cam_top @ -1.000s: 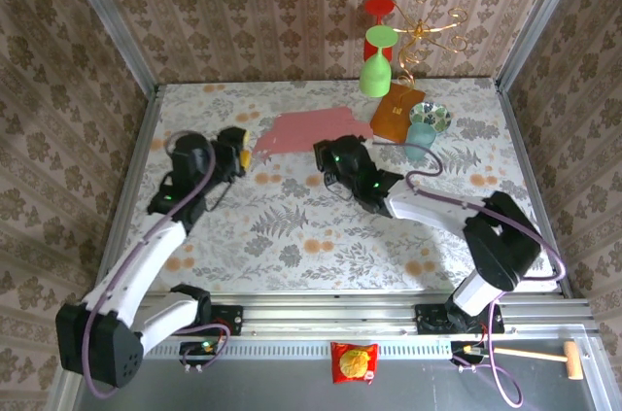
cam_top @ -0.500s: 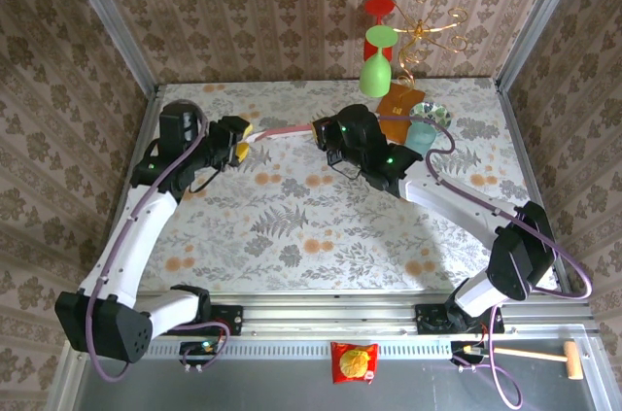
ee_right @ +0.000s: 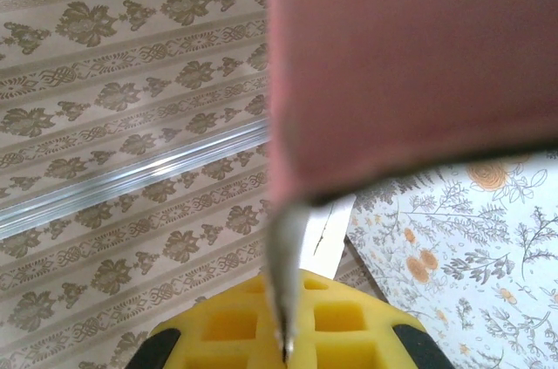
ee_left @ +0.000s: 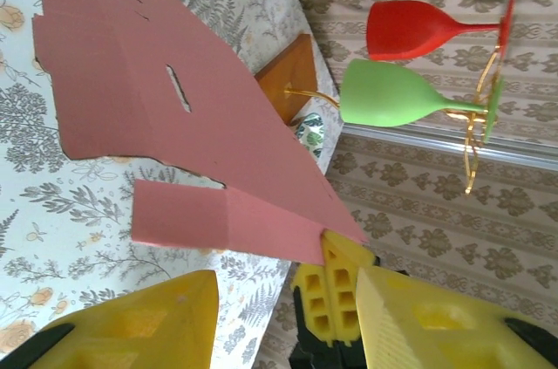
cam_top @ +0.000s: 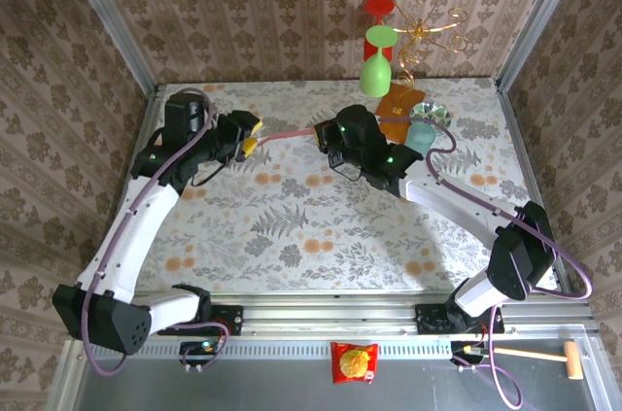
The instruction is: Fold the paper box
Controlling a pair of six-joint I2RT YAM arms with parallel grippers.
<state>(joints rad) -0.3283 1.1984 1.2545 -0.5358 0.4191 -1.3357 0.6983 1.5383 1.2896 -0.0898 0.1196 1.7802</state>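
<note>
The paper box (cam_top: 287, 133) is a flat pink cut-out sheet held up in the air, seen edge-on from the top external camera as a thin pink line. My right gripper (cam_top: 319, 132) is shut on its right end; in the right wrist view the sheet (ee_right: 410, 55) runs down between the yellow pads (ee_right: 227, 330). In the left wrist view the sheet (ee_left: 174, 99) spreads out with its flaps and slot, and the right gripper (ee_left: 336, 286) pinches one corner. My left gripper (cam_top: 255, 136) is open at the sheet's left end, jaws wide apart (ee_left: 286, 280) just short of a flap.
A gold stand with a green glass (cam_top: 374, 73) and a red glass (cam_top: 378, 11) is at the back wall. An orange-brown packet (cam_top: 397, 112) and a teal cup (cam_top: 421, 141) lie back right. A snack bag (cam_top: 354, 362) and a hammer (cam_top: 544, 357) sit on the front ledge.
The sheet lay flat on the table a second ago; the right gripper has lifted it and turned it on edge. The left arm has risen and swung toward its left end.
</note>
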